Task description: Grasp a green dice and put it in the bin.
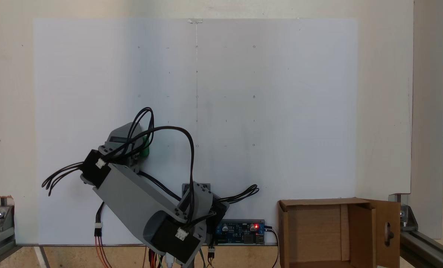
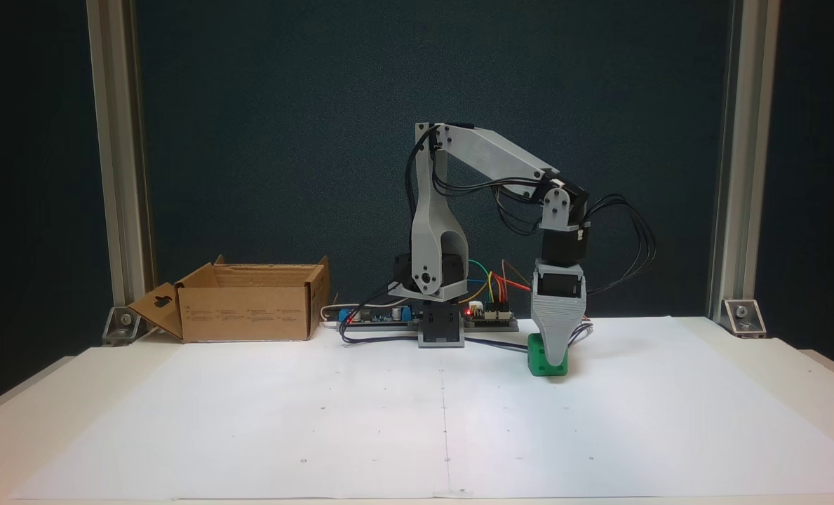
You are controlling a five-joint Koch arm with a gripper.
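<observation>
White paper (image 2: 360, 421) lies nearest the camera in a fixed view, spread over the pale counter (image 2: 795, 372) and marked with faint dots and a thin centre line. Taking the arm's base (image 2: 441, 330) as landmark and reading left to right in that view: the bin (image 2: 248, 308), a brown cardboard box with its flaps open and one slotted flap hanging outward, stands well to the left of the base at the back of the counter. Small print runs along its front wall, too small to read. Circuit boards (image 2: 490, 317) with a red light and coloured wires sit just beside the base. To the right of the base, the end effector (image 2: 554, 358) points straight down onto the green dice (image 2: 544, 365), which rests on the paper. One grey finger covers the front of the dice; whether the jaws are clamped on it cannot be told. From above in a fixed view, the green dice (image 1: 145, 147) peeks out beside the wrist, up and left of the base, and the bin (image 1: 355, 232) lies far right.
</observation>
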